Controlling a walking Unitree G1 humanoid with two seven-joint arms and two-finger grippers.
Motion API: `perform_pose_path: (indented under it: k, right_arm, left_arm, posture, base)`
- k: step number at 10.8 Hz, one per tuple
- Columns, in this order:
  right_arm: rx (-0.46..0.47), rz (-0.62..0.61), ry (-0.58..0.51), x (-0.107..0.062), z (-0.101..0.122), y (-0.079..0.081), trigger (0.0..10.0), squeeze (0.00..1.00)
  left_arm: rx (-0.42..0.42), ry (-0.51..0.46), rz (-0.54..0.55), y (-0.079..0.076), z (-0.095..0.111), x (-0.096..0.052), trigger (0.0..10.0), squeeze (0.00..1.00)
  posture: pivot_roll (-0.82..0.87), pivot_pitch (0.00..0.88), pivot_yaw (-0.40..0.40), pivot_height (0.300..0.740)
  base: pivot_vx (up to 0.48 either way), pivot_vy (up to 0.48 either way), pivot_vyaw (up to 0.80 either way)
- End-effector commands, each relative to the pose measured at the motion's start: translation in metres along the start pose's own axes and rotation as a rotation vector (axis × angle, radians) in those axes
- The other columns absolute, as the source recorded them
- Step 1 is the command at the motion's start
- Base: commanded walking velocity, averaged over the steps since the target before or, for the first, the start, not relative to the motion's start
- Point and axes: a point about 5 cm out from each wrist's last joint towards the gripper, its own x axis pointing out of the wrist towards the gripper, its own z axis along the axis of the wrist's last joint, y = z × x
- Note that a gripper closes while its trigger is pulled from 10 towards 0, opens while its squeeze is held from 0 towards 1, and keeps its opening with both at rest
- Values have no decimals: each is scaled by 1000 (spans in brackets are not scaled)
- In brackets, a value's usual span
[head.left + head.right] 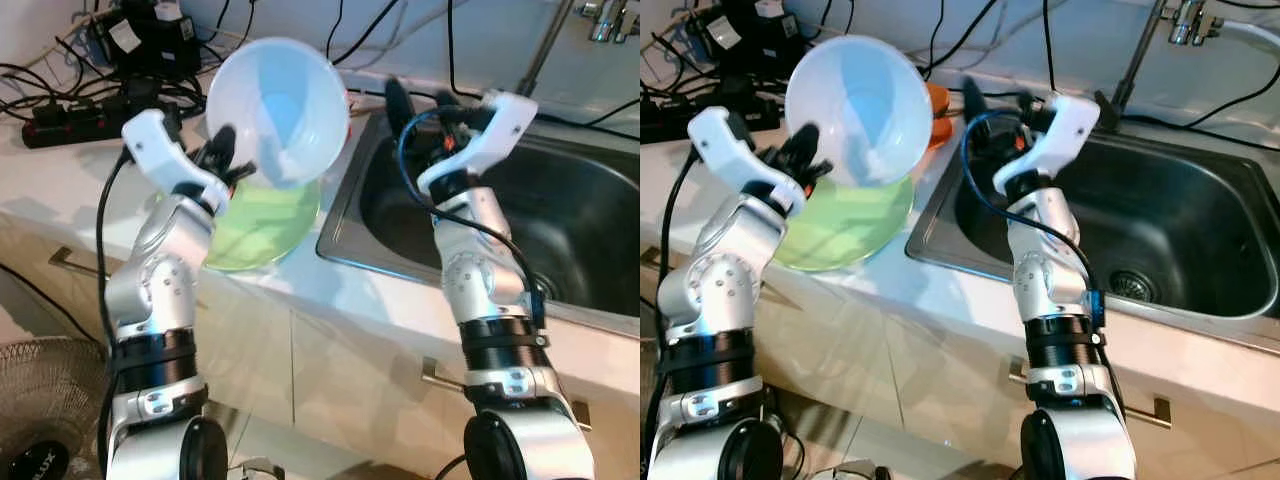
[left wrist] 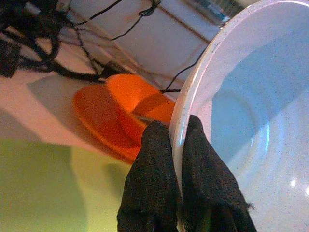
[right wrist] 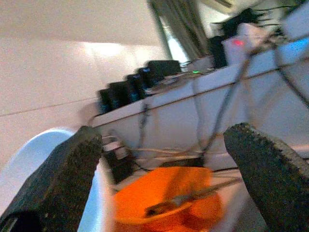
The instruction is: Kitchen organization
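My left gripper point(image 1: 226, 158) is shut on the rim of a pale blue bowl point(image 1: 280, 108), which it holds tilted above a green plate point(image 1: 262, 225) on the counter. In the left wrist view both black fingers point(image 2: 159, 179) pinch the blue bowl's rim point(image 2: 179, 126). An orange dish point(image 2: 126, 112) with a utensil in it sits on the counter behind. My right gripper point(image 1: 420, 100) is open, raised over the sink's left edge, just right of the blue bowl. Its wide-apart fingers point(image 3: 67, 183) frame the orange dish point(image 3: 169, 205).
A steel sink point(image 1: 560, 220) lies to the right with a faucet point(image 1: 545, 45) behind it. Power strips and tangled black cables point(image 1: 90, 100) crowd the counter at the back left. Cabinet fronts with handles point(image 1: 440, 375) run below, and a fan point(image 1: 40, 400) stands on the floor at left.
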Motion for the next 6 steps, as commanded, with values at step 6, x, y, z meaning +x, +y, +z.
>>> perform_pose_path:
  k: [6]
  right_arm:
    - [119,96,112,-11,-21,16,10000,0]
  left_arm:
    - [39,-48,-203,-35,6,10,10000,0]
  posture:
    - [74,0,-31,740]
  base:
    - [0,0,0]
